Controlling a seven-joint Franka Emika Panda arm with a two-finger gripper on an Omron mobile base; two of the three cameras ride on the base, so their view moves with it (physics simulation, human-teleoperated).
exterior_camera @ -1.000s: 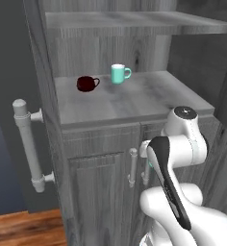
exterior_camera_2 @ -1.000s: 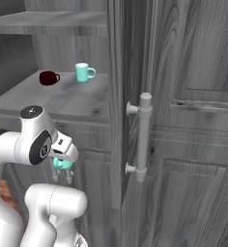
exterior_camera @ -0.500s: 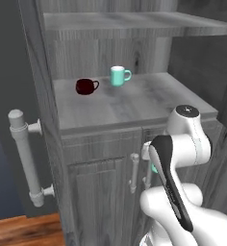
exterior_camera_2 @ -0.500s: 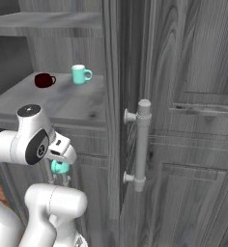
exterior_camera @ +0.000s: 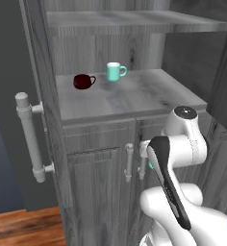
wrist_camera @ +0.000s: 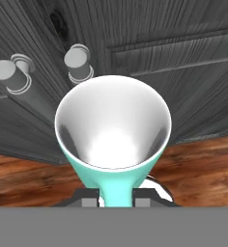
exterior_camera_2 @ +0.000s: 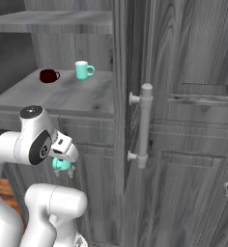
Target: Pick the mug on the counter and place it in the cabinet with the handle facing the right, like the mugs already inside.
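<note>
Mug (wrist_camera: 113, 140) in your gripper (exterior_camera_2: 64, 166) is teal with a white inside; the fingers are clamped on it, low in front of the cabinet's (exterior_camera: 101, 158) lower doors, just beside the two bar handles (wrist_camera: 48, 77). On the cabinet's shelf (exterior_camera: 125, 96), near its back edge, you see a dark red mug (exterior_camera: 82, 80) left of another teal one (exterior_camera: 115, 71).

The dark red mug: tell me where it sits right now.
The dark red mug stands on the cabinet shelf, left of the teal mug beside it, handle pointing right in the left base view.
</note>
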